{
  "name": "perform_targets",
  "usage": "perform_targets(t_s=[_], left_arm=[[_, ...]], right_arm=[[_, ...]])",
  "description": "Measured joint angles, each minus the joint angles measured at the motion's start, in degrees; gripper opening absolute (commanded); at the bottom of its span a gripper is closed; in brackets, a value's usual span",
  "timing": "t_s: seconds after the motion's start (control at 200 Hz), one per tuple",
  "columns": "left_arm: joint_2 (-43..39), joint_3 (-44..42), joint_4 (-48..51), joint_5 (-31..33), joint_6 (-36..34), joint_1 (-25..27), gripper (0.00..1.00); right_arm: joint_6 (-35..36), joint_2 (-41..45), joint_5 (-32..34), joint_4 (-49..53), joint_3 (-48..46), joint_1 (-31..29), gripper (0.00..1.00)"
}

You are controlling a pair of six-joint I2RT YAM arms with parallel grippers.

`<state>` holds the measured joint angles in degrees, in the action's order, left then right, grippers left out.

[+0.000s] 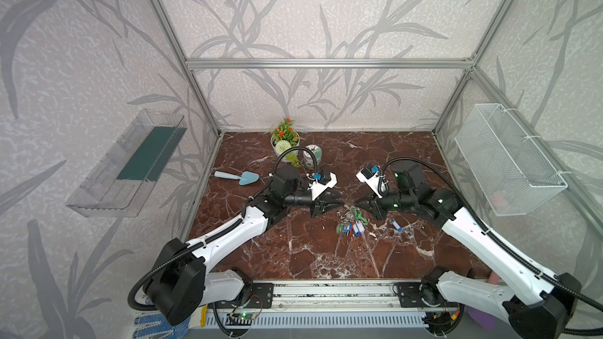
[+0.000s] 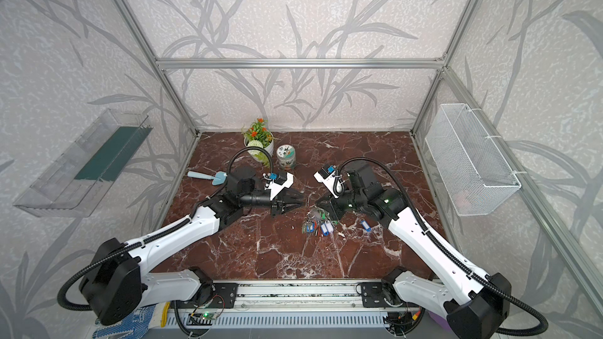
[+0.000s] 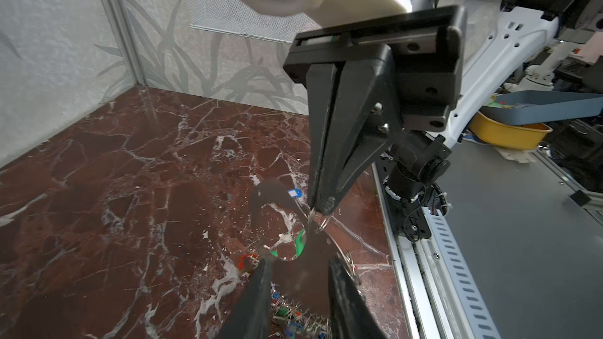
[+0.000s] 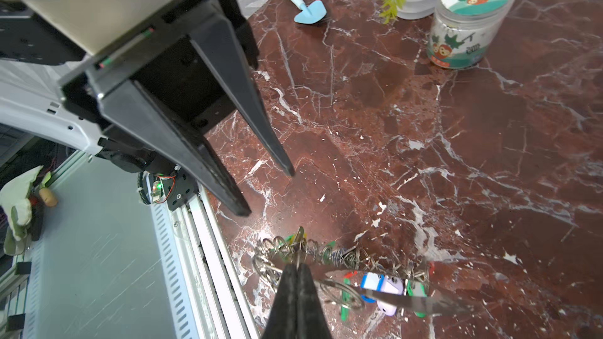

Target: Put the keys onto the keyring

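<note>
1. In both top views, your right gripper [image 1: 356, 204] [image 2: 316, 204] sits just right of the centre. Its jaws are pressed together on a small ring at the edge of the keyring [image 1: 350, 214] [image 3: 313, 252].
2. The keys [image 1: 351, 228] [image 2: 321, 228] are clustered just below the keyring in the frame. I cannot tell if they hang on it.
3. Your left gripper [image 1: 342, 200] [image 4: 266, 190] faces the right one from the left. Its jaws stand apart and hold nothing, and they are near the keyring.
4. 1 blue key [image 1: 396, 225] lies alone on the worktop [image 1: 293, 249], to the lower right of the cluster.
</note>
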<state>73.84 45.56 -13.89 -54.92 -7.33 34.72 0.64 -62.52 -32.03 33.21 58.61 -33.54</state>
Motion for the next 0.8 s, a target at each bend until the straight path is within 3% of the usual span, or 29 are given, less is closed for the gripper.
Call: perform_targets(t_s=[0.32, 0.8], left_arm=[[1.92, 0.22, 0.66, -5.09, -0.59, 0.24, 0.28], [3.10, 0.42, 0.07, -8.79, 0.07, 1.68, 0.18]], right_arm=[[1.03, 0.00, -4.98, -2.91, -0.66, -0.48, 0.00], [1.16, -0.20, -6.45, -3.37, -0.66, -1.05, 0.00]])
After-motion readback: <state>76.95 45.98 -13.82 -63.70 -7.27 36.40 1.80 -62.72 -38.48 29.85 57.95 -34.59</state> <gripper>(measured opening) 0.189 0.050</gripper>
